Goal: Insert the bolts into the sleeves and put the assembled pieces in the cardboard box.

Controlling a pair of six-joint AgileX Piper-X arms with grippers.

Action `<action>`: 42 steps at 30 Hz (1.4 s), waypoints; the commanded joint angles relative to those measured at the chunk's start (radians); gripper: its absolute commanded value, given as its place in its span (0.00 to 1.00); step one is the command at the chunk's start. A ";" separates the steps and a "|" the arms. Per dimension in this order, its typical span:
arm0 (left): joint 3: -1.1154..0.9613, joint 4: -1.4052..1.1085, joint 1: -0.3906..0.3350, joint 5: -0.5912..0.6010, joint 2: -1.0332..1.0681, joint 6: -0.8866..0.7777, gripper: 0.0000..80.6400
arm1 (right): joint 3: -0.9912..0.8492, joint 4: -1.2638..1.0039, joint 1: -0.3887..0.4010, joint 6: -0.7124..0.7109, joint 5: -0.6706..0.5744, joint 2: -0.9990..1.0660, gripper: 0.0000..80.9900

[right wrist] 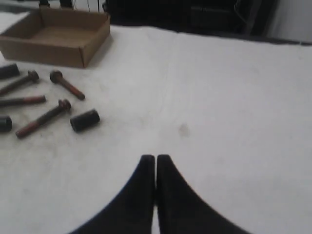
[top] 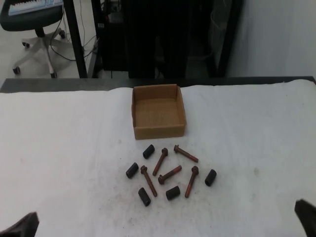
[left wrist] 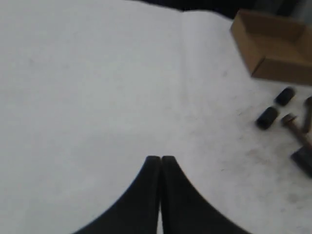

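An open cardboard box [top: 159,132] stands at the middle of the white cloth, nothing inside it. In front of it lie several rusty bolts [top: 160,161] and several short black sleeves [top: 148,151], all loose and separate. My left gripper [left wrist: 161,158] is shut with nothing in it, low over bare cloth at the near left corner [top: 22,226]; the box [left wrist: 280,70], two sleeves [left wrist: 267,117] and a bolt [left wrist: 295,129] lie well off to its side. My right gripper [right wrist: 156,157] is shut with nothing in it at the near right corner [top: 306,213], with a sleeve [right wrist: 85,120] and bolts [right wrist: 67,85] ahead of it.
The white cloth [top: 59,148] covers the bench, with wide open room on both sides of the parts. The bench's dark far edge [top: 49,83] runs behind the box. An office chair [top: 37,29] and dark frames stand beyond it.
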 commanded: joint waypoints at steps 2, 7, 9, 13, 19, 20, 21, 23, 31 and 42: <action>-0.013 -0.169 0.000 0.192 0.001 -0.085 0.00 | -0.010 -0.130 -0.003 0.173 -0.092 -0.001 0.01; -0.013 -0.274 0.000 0.242 0.001 -0.085 0.00 | -0.010 -0.232 -0.003 0.290 -0.104 -0.001 0.01; -0.013 -0.277 0.000 0.242 0.001 -0.085 0.00 | -0.010 -0.239 -0.003 0.306 -0.113 -0.001 0.01; -0.013 -0.281 0.000 0.248 0.001 -0.124 0.00 | -0.010 -0.239 -0.003 0.326 -0.195 -0.001 0.01; -0.029 -0.291 0.000 0.376 0.019 -0.130 0.00 | -0.010 -0.265 -0.003 0.463 -0.401 -0.001 0.15; -0.043 -0.291 0.000 0.376 0.046 -0.114 0.00 | -0.010 -0.279 -0.003 0.485 -0.421 -0.001 0.20; -0.066 -0.289 0.000 0.379 0.074 -0.085 0.00 | -0.010 -0.293 -0.003 0.503 -0.445 -0.001 0.24; -0.122 -0.275 0.000 0.403 0.164 0.002 0.00 | -0.010 -0.336 -0.003 0.545 -0.482 0.031 0.31; -0.521 -0.035 -0.002 0.486 0.707 0.286 0.21 | -0.220 -0.361 -0.003 0.370 -0.655 0.356 0.34; -0.809 0.083 -0.039 0.446 1.131 0.424 0.40 | -0.777 0.036 0.012 -0.220 -0.679 1.189 0.34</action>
